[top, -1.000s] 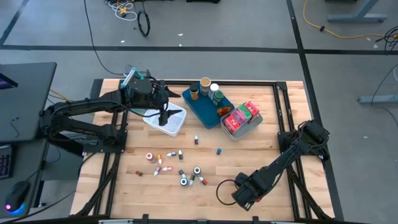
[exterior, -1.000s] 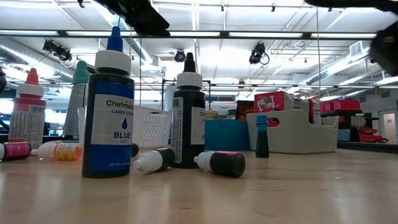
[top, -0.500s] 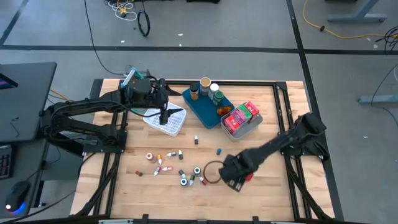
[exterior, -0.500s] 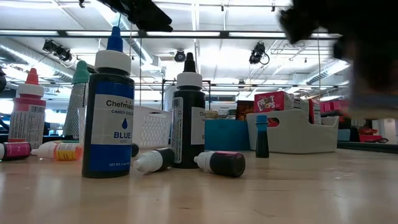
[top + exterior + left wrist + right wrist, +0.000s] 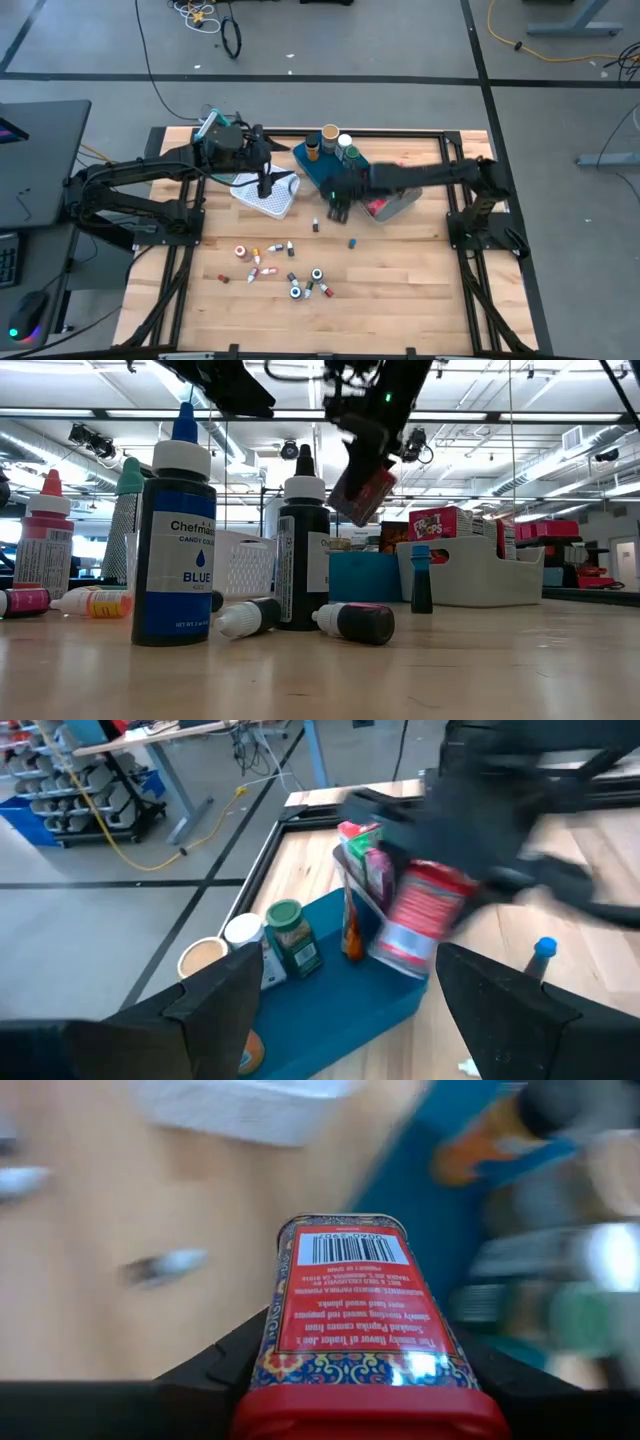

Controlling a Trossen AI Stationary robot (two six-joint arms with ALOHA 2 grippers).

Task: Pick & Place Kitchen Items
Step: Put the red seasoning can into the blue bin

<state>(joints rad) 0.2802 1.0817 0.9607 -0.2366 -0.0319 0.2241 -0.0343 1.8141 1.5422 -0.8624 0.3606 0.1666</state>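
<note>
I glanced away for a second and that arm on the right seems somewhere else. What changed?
The right end effector swung from the table's near edge across to the blue tray, carrying a red tin it already gripped. The left end effector stayed over the white basket; the small bottles did not move.

A blurred dark arm point(image 5: 520, 800) carries a red tin point(image 5: 425, 915) above the blue tray point(image 5: 345, 995) — jars point(image 5: 292, 937) stand on it — over the wooden worktop point(image 5: 590, 920).
</note>
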